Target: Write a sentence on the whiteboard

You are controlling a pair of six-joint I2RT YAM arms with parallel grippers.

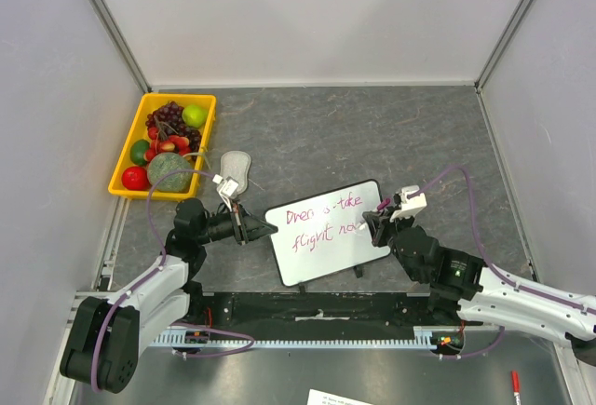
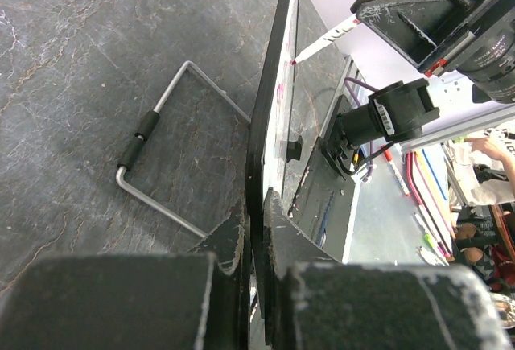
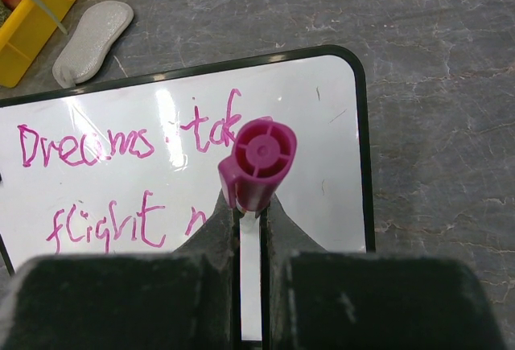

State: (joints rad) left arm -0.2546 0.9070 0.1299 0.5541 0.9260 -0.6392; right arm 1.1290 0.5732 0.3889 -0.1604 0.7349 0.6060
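Observation:
The whiteboard (image 1: 321,258) stands tilted on the table between my arms, with a thin black frame. The sentence (image 1: 321,211) is in pink marker, "Dreams take" above "flight no" and the start of the next letter. My left gripper (image 1: 264,229) is shut on the board's left edge. In the left wrist view the frame (image 2: 269,109) runs edge-on between the fingers of the left gripper (image 2: 256,213). My right gripper (image 1: 379,223) is shut on a white marker (image 3: 257,165) with a magenta end. In the right wrist view that gripper (image 3: 251,209) is over the board (image 3: 322,125), right of the writing (image 3: 80,145). The marker's tip (image 2: 294,61) is at the board's face.
A yellow bin (image 1: 126,158) of fruit sits at the back left. A grey oval eraser pad (image 1: 236,168) lies beside it. The board's wire stand (image 2: 161,117) rests on the table behind it. A red pen (image 1: 514,384) and a paper sheet (image 1: 340,398) lie at the near edge.

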